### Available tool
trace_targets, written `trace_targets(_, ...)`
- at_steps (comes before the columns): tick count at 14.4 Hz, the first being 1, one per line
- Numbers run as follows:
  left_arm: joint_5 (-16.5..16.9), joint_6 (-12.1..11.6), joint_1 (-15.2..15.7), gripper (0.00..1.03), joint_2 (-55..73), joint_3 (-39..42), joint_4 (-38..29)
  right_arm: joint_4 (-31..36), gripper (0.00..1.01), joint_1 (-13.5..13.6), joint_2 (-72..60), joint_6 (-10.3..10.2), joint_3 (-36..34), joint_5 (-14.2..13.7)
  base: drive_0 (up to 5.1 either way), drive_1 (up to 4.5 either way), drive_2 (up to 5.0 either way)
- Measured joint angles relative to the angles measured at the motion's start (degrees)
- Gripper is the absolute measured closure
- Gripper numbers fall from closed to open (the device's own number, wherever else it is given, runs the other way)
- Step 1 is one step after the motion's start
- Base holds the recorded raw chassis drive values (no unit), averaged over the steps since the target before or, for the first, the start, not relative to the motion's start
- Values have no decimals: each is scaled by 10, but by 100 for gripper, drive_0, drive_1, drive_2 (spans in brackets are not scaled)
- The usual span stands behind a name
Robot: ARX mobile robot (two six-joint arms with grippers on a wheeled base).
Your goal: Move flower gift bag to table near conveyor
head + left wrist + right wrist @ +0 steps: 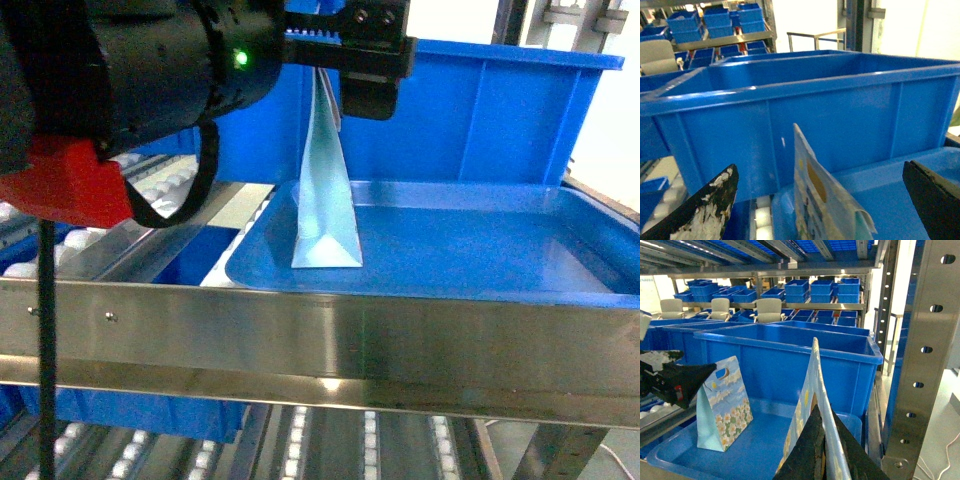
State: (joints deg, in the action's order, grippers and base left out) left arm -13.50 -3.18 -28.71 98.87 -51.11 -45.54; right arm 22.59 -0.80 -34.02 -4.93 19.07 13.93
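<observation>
A flower gift bag (325, 200) stands upright, edge-on, in a shallow blue tray (480, 250). My left gripper (345, 85) points level at the bag's upper part. In the left wrist view this gripper (819, 169) is open, and the bag's top edge (825, 205) rises between the spread fingers without touching either. A second flower gift bag (810, 390) is held at the tray's right end, with my right gripper (817, 412) shut on its upper edge. The first bag (722, 410) shows its daisy print there. The conveyor's white rollers (160, 190) lie to the left. The table is out of view.
A deep blue bin (480, 120) stands right behind the tray. A steel rail (320, 340) crosses in front, with more roller lanes (300, 440) below. A perforated steel post (925, 365) rises close on the right. Shelves of blue bins (800, 290) fill the background.
</observation>
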Motion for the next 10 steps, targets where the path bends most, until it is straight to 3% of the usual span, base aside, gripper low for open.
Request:
trace_targets(5,-5,28,-2,5,50,-56,38,0,99,0,0,0,0,0,0,0,0)
trace_targets(10,-4,34,-2,5,66,-74,49,0,99,0,0,0,0,0,0,0,0)
